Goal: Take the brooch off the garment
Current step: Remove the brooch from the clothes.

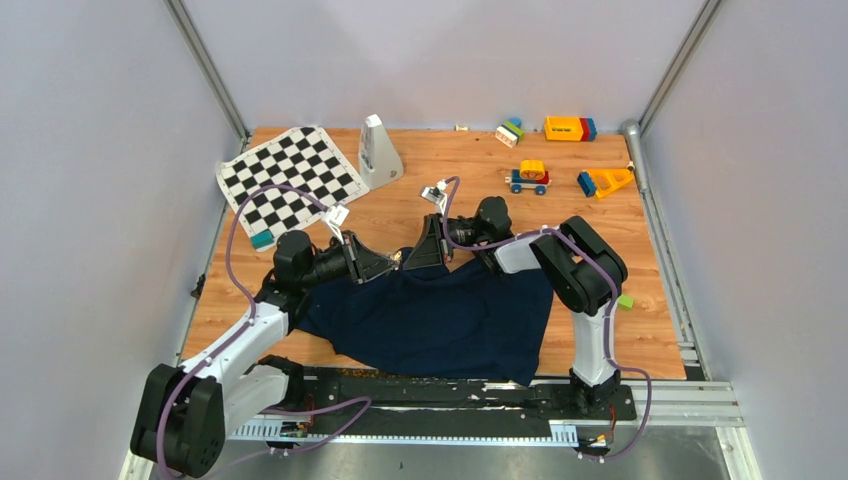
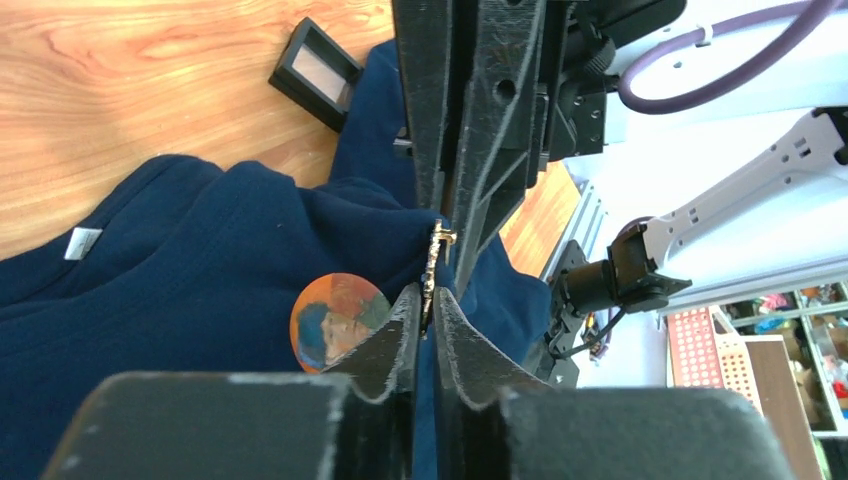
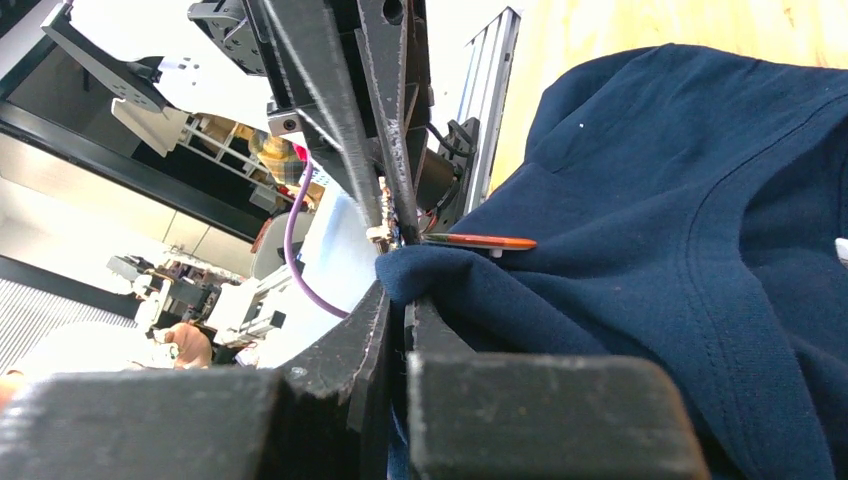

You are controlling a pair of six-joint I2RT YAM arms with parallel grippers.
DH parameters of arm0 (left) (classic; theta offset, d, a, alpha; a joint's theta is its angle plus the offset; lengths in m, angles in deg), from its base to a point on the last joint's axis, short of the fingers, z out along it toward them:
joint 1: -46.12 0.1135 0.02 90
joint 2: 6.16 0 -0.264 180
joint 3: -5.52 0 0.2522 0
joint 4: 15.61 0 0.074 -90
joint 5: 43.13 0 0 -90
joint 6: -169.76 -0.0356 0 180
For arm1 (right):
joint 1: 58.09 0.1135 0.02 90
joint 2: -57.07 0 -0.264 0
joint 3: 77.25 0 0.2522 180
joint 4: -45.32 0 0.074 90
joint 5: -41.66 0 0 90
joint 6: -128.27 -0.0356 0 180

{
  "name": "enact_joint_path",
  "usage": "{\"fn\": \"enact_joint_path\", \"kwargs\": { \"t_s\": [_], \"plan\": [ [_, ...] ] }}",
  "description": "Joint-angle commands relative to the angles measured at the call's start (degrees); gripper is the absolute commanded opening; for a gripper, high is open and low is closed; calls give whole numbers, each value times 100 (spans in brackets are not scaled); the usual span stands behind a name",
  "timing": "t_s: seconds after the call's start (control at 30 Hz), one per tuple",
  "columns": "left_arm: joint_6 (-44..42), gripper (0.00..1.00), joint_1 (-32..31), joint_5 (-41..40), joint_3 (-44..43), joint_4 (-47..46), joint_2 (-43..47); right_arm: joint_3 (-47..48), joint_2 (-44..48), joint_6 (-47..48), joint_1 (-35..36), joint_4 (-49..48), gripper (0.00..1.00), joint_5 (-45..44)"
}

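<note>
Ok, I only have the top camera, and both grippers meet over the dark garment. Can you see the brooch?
Observer: Yes, the brooch is a round painted disc on the garment beside the left gripper.
Operator: And the other arm?
Observer: The right gripper is shut on a raised fold of cloth.
Operator: Anything between the tips?
Observer: A gold pin runs between both grippers' tips; whether the left grips it, I cannot tell.

Pale grey walls [image 1: 440, 60] close me in on three sides. My tabletop [image 1: 460, 165] is warm wood-grain, with aluminium rails [image 1: 690, 395] along its near edge. The light is even.
</note>
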Motion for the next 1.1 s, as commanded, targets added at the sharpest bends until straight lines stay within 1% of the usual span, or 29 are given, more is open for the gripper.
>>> {"fn": "enact_joint_path", "kwargs": {
  "t_s": [0.0,0.03,0.07,0.13,0.17,0.23,0.27,0.3,0.43,0.5,0.6,0.73,0.87,1.07],
  "plan": [
    [-100,7,-17,73,-96,-20,-29,0,135,-12,-49,-334,0,-197],
    [-128,2,-17,69,-151,59,-65,0,131,-29,-49,-353,0,-190],
    [-170,0,-17,61,-173,127,-80,0,126,-32,-51,-371,0,-188],
    [-195,0,-17,32,-212,156,-110,1,120,-49,-41,-392,0,-172],
    [-198,0,-17,29,-215,156,-123,-7,115,-59,-41,-424,3,-170],
    [-201,0,-17,42,-202,141,-129,-45,115,-108,-41,-561,23,-189],
    [-200,0,-17,88,-194,104,-129,-64,124,-127,-47,-587,30,-207],
    [-201,0,-17,114,-173,81,-130,-70,122,-152,-49,-579,32,-238],
    [-184,0,-17,321,-91,-121,-89,-46,-6,-533,-66,-863,33,-317],
    [-165,0,-17,428,-47,-261,-72,-7,-64,-639,-67,-901,30,-332],
    [-79,0,-21,540,50,-564,-44,17,-75,-581,-63,-743,25,-362],
    [35,0,-24,639,91,-845,-114,56,-38,-441,-35,-524,22,-356],
    [132,0,-30,849,79,-1179,-287,111,-9,-190,13,-168,13,-354],
    [-24,0,-35,825,-10,-996,-312,180,-16,20,69,82,12,-314]
  ]
}}
